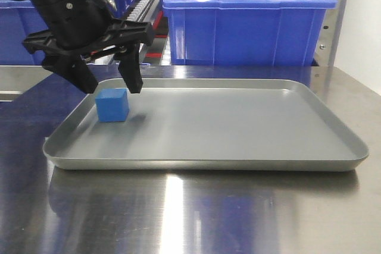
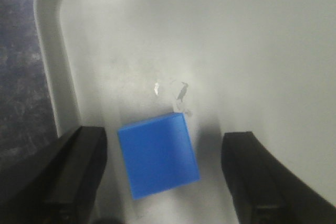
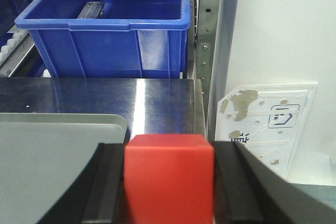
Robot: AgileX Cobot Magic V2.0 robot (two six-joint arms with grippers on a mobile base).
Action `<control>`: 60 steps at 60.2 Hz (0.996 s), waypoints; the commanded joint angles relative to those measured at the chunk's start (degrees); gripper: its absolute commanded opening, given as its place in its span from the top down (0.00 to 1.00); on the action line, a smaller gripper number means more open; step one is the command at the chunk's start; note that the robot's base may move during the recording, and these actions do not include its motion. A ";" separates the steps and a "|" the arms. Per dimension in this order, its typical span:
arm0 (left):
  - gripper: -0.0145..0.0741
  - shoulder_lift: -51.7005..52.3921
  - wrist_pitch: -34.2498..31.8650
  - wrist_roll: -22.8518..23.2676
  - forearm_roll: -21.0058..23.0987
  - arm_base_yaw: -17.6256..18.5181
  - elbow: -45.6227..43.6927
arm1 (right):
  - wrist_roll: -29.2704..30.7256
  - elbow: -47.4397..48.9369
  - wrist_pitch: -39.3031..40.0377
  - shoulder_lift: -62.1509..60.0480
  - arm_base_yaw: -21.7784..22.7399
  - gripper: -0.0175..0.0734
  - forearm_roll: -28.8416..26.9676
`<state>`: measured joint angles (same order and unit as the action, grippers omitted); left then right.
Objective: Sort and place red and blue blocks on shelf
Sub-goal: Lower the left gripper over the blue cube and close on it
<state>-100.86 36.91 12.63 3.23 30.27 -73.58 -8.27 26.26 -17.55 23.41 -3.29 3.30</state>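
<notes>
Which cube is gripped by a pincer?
The red cube, clamped in the right pincer. The blue cube lies free in the tray, with gaps to both fingers of the open left pincer.

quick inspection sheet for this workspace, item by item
surface: steel tabletop with grey tray on it
job's things: blue block in the tray's rear left area; red block held; shelf behind
clutter: blue bins behind the table
grippers: left gripper open, flanking blue block, not touching; right gripper shut on red block
cables: black one at the left arm
surroundings: white wall, worn label sheet
</notes>
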 commanded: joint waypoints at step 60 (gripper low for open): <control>0.24 -2.08 -2.91 2.27 -0.13 0.35 -1.97 | 0.28 1.63 5.13 0.21 0.22 0.74 0.29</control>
<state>-104.96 36.06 14.37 3.10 30.31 -73.71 -8.27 26.26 -17.55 23.41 -3.29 3.20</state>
